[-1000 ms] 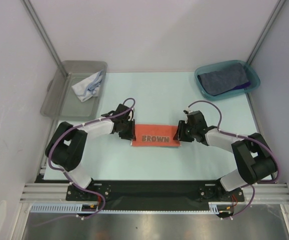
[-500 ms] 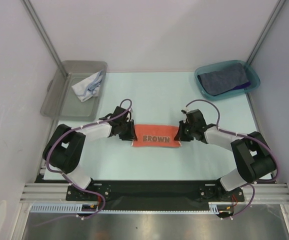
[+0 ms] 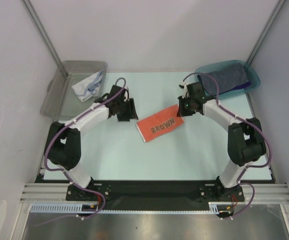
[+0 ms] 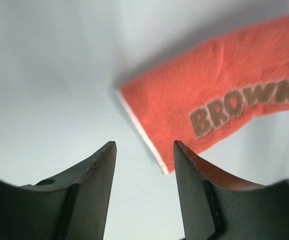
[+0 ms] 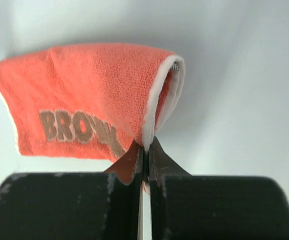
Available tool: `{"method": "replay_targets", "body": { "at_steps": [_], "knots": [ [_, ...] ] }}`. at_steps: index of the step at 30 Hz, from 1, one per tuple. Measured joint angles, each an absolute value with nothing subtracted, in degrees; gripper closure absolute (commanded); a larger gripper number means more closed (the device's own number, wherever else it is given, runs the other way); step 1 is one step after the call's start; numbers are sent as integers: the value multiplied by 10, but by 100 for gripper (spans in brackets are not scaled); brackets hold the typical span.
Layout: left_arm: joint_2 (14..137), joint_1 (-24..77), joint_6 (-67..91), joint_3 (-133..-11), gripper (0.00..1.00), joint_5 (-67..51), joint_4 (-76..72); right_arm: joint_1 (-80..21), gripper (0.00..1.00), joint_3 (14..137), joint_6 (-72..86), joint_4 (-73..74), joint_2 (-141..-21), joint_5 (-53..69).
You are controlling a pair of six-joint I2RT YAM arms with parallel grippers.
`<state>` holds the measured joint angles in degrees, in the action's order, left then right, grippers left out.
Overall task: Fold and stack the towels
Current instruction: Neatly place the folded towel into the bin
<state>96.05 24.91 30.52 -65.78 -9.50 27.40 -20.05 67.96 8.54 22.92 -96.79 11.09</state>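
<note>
The folded orange-red towel [image 3: 159, 125] printed "BROWN" lies slanted in the middle of the table. Its right end is raised and pinched in my right gripper [image 3: 181, 107]. In the right wrist view those jaws [image 5: 145, 146] are shut on the towel's white-edged fold [image 5: 160, 95]. My left gripper [image 3: 130, 110] is open just left of the towel and apart from it. In the left wrist view its empty fingers [image 4: 143, 148] frame the towel's near corner [image 4: 194, 105]. A pale towel [image 3: 88, 85] lies crumpled in the grey bin. A dark grey-blue towel [image 3: 223, 78] lies over a purple one [image 3: 242, 86] in the teal bin.
The grey plastic bin [image 3: 57, 93] stands at the back left, and the teal bin [image 3: 255, 75] at the back right. White enclosure walls close in on both sides. The arm bases sit on the black rail [image 3: 144, 189] at the near edge.
The left gripper opened, let go of the towel's left end and drew back. The right gripper shut on the right end and carried it up and back, turning the towel diagonal.
</note>
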Motion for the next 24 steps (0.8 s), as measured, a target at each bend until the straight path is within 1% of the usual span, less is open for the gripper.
{"method": "replay_targets", "body": {
  "at_steps": [3, 5, 8, 13, 24],
  "knots": [
    [960, 216, 283, -729, 42, -73, 299, -175, 100, 753, 53, 265, -1016, 114],
    [956, 198, 271, -744, 41, -64, 306, -160, 100, 800, 37, 290, -1045, 114],
    [950, 180, 257, -744, 42, -58, 325, -135, 100, 877, 9, 330, -1084, 112],
    [948, 180, 237, -726, 42, -67, 338, -102, 100, 1002, -39, 382, -1137, 92],
    [949, 178, 209, -718, 43, -108, 343, -15, 100, 1200, -125, 453, -1249, 44]
  ]
}}
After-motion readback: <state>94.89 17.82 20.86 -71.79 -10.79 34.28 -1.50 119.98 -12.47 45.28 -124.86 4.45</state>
